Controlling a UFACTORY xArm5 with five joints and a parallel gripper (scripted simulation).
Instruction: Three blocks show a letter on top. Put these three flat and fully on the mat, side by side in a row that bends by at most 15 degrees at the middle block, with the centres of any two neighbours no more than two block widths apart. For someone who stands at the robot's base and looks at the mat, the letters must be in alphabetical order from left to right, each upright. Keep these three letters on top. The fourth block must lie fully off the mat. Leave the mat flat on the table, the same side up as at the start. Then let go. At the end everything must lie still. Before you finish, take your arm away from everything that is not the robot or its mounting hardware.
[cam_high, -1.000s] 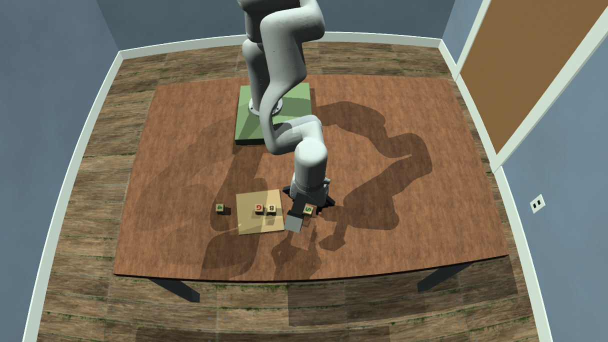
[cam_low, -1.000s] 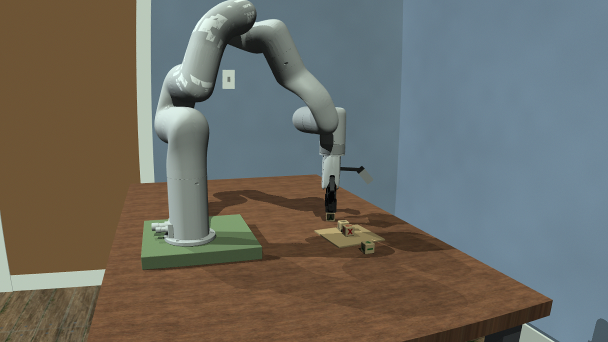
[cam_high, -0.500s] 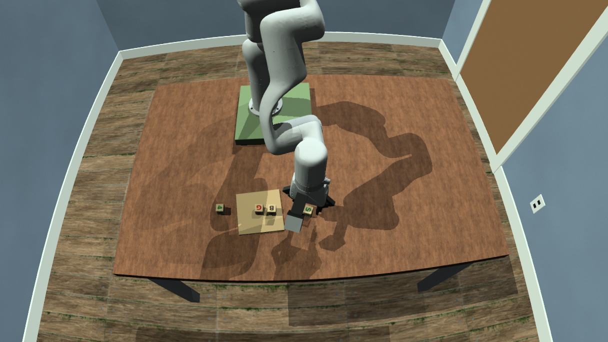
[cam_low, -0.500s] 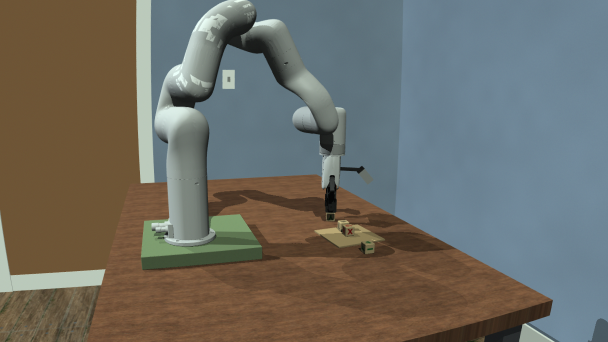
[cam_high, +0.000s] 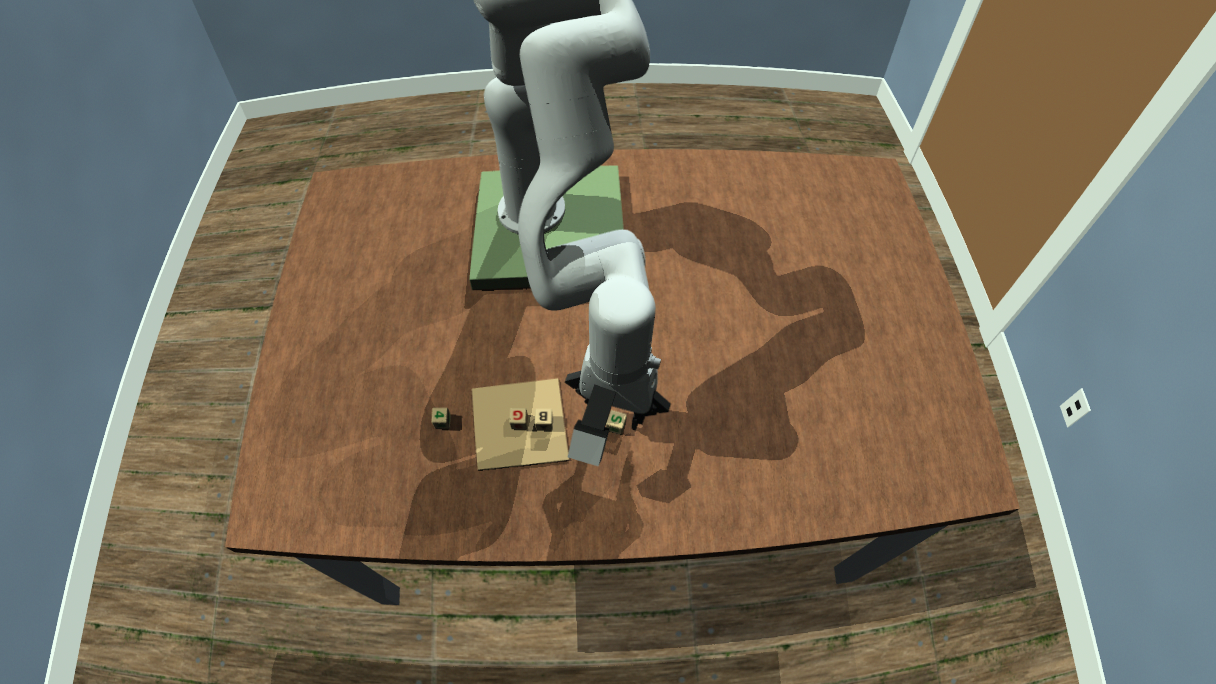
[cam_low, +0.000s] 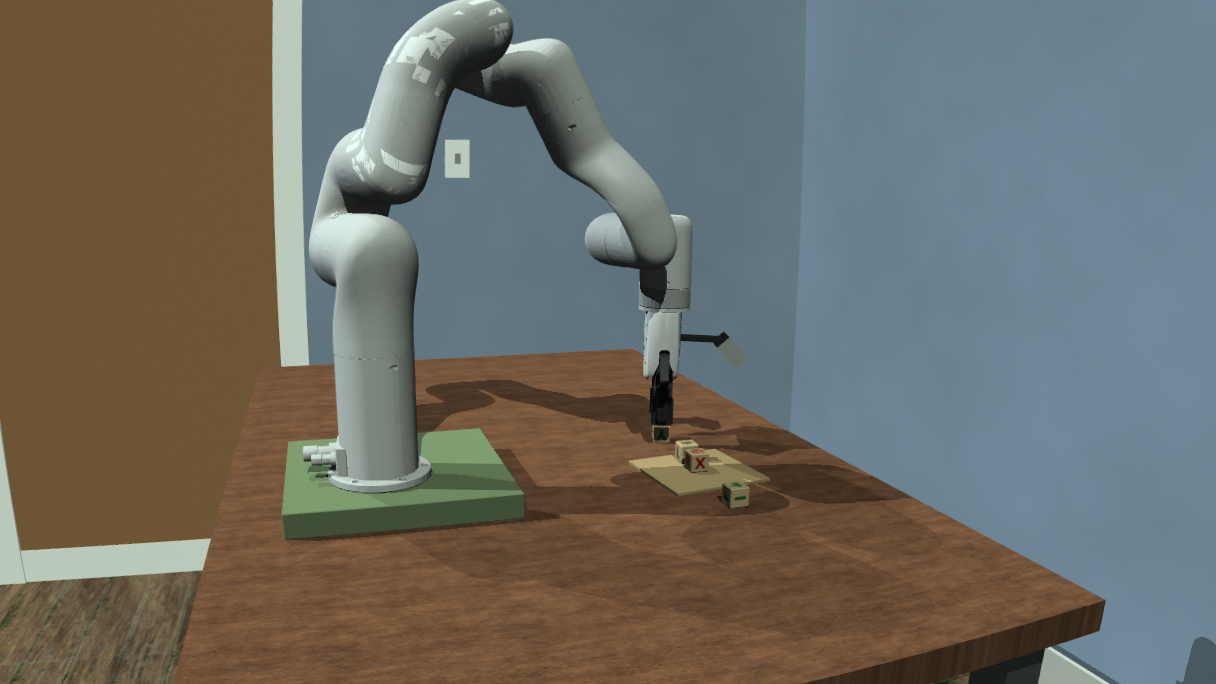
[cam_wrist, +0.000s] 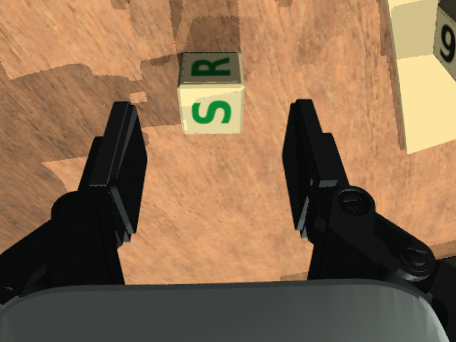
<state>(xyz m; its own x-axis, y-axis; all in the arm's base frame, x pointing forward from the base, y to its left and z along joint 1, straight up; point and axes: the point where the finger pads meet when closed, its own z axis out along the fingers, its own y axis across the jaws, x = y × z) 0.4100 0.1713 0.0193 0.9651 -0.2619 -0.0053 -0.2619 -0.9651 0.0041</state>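
The mat (cam_high: 497, 446) (cam_low: 680, 484) (cam_wrist: 425, 117) lies flat. The G block (cam_high: 517, 416) (cam_low: 696, 461) and B block (cam_high: 542, 417) (cam_low: 685, 448) stand close together on it, letters upside down in the top view, so upright from the base. The B block also shows at the right edge in the wrist view (cam_wrist: 446, 42). The S block (cam_high: 615, 421) (cam_low: 660, 433) (cam_wrist: 212, 109) is on the table beside the mat, its S sideways in the wrist view. My gripper (cam_low: 661, 422) (cam_wrist: 214, 128) is open above the S block, a finger to each side, holding nothing.
The block with a 4 on top (cam_high: 439, 416) (cam_low: 735, 495) stands on the table, off the mat, on the side opposite the S block. The green base plate (cam_high: 491, 255) (cam_low: 399, 514) carries the arm behind the mat. The table's front edge is beyond the blocks.
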